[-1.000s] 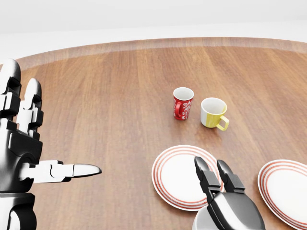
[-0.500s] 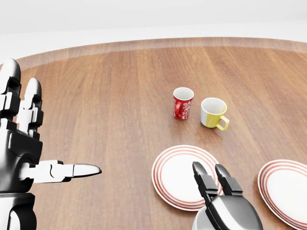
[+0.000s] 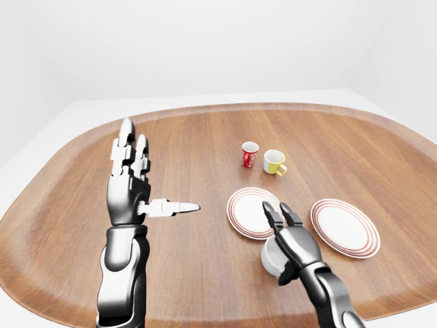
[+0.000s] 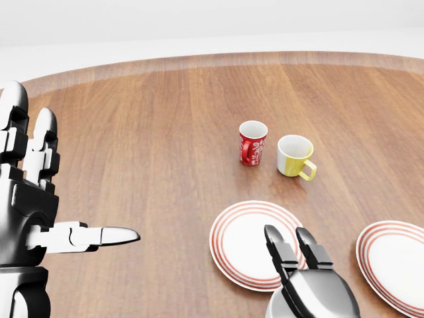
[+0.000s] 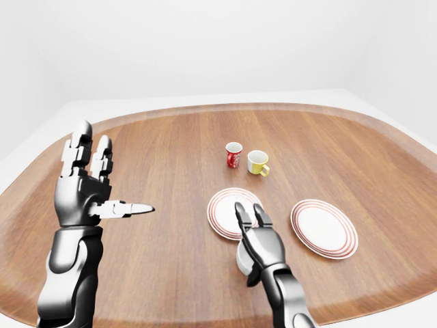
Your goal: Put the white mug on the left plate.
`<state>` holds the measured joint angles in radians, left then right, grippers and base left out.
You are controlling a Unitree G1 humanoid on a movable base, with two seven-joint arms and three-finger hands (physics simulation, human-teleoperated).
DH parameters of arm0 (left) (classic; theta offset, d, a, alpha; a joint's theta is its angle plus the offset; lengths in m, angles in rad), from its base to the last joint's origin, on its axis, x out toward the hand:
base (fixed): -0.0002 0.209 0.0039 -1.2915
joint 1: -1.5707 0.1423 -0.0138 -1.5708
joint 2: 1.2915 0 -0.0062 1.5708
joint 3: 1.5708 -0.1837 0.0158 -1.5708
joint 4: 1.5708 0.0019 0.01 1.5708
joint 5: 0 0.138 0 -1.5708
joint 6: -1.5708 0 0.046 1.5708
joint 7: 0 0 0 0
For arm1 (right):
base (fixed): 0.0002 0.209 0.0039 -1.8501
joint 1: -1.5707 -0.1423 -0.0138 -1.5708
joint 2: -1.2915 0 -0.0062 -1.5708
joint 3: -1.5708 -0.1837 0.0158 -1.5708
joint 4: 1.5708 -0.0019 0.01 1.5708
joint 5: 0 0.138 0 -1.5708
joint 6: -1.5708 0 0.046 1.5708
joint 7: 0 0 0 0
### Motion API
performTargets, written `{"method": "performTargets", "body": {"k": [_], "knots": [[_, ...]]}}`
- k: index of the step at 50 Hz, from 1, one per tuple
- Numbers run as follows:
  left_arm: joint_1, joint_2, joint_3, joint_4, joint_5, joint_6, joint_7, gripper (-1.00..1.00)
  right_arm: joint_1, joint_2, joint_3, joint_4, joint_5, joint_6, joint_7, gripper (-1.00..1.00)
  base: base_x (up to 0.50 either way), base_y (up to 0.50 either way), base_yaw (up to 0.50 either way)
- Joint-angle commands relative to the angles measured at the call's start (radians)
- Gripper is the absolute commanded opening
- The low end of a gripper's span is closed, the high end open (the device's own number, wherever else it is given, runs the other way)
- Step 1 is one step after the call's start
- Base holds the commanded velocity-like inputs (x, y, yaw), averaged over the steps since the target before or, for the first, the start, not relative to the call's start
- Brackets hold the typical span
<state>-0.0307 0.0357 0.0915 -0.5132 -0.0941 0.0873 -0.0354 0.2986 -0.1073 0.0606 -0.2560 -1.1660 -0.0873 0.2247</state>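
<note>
One white mug [image 3: 272, 255] here, sitting on the table [image 3: 205, 143] just below the left plate [image 3: 250, 212] in the left-eye view, mostly hidden under the right hand [image 3: 292, 240]. Fingers are draped over its far side, but I honestly can't tell if they're closed round it. Looks like rigid, slick ceramic, light enough; I'd wrap the body. Left hand [image 3: 128, 188] is up, spread open, empty.
</note>
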Motion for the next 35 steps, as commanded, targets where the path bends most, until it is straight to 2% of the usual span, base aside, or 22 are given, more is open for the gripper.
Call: {"method": "performTargets", "body": {"k": [1, 35], "knots": [[-0.001, 0.000, 0.000, -0.001, 0.000, 0.000, 0.000, 0.99, -0.018, -0.002, 0.007, 0.038, -0.009, 0.000, -0.017, 1.00, 0.00, 0.00, 0.00], [-0.003, 0.000, 0.000, -0.004, -0.001, 0.000, 0.001, 0.98, -0.011, -0.018, 0.029, 0.082, -0.013, 0.000, 0.024, 1.00, 0.00, 0.00, 0.00]]}}
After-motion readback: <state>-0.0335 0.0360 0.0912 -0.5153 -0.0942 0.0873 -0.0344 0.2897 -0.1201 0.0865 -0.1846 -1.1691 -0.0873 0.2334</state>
